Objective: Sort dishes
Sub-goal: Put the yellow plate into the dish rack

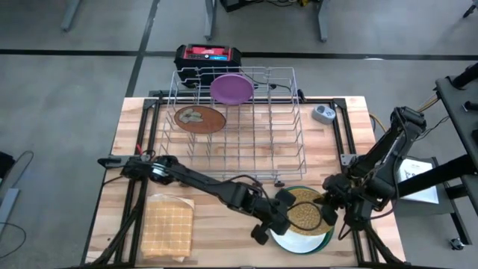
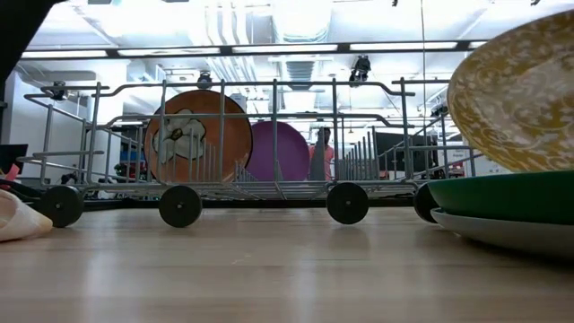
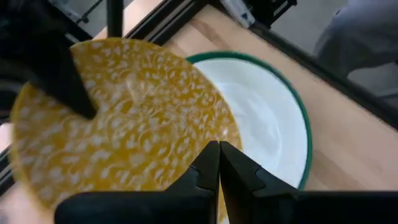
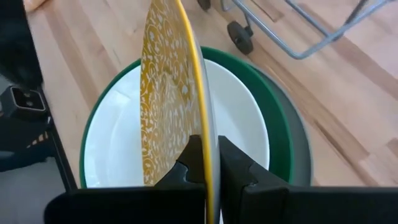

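Only the right gripper is gripping the yellow speckled plate [image 1: 304, 210] near the desk's [image 1: 224, 246] front right corner; the left gripper [image 1: 281, 217] is shut and empty beside the plate; the right gripper [image 1: 328, 205] is clamping the plate's rim, its fingers [image 4: 194, 163] squeezed tight on the thin edge. Tilted up, the plate is hanging just over a stack lying by the front edge; the white plate [image 4: 242, 112] is sitting on top, the green plate [image 4: 277, 124] under it, the grey plate [image 4: 301, 146] at the bottom. Toward the back edge the wire rack [image 1: 291, 149] is standing on small wheels; the brown plate with grey blotches [image 1: 199, 118] is standing upright in its back left part; the purple plate [image 1: 231, 88] is standing upright near the rack's back wall. At the front left corner the tan waffle-patterned cloth [image 1: 167, 225] is lying flat; the small grey-blue gadget [image 1: 323, 113] is resting near the back right corner.
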{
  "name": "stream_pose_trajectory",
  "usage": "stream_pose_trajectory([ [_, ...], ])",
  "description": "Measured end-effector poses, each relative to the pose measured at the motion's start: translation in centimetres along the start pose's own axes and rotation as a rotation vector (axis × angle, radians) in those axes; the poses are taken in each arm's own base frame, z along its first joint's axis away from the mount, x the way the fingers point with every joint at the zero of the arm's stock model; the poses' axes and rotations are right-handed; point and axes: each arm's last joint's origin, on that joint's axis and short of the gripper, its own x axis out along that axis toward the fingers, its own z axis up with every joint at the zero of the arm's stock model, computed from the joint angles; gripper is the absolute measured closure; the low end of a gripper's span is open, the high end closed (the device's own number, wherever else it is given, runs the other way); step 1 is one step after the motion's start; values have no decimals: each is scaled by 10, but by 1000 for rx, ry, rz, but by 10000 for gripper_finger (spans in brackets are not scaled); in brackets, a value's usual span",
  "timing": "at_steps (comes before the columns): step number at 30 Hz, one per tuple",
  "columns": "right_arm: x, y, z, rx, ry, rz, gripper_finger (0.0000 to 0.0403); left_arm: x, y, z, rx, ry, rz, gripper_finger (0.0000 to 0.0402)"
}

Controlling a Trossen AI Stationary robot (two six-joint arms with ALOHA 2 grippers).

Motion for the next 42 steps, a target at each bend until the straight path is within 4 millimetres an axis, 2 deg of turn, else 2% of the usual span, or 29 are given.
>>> stream_pose_trajectory([
  [7,-3,5,3,-40,-50,13,401,-36,-1,6,12,44,16,401],
  [15,-2,7,4,-66,-74,17,402,-95,-6,6,-11,96,54,401],
  [20,-5,9,6,-90,-77,30,402,-133,-19,-12,-61,140,141,401],
  [25,-17,18,14,-136,-118,67,402,-169,-40,-26,-126,7,257,401],
  [35,-61,39,51,-276,-406,102,403,-203,-81,-62,-171,-129,498,401],
  [42,-87,44,98,-397,-617,-48,403,-220,-95,-90,-150,-132,601,401],
])
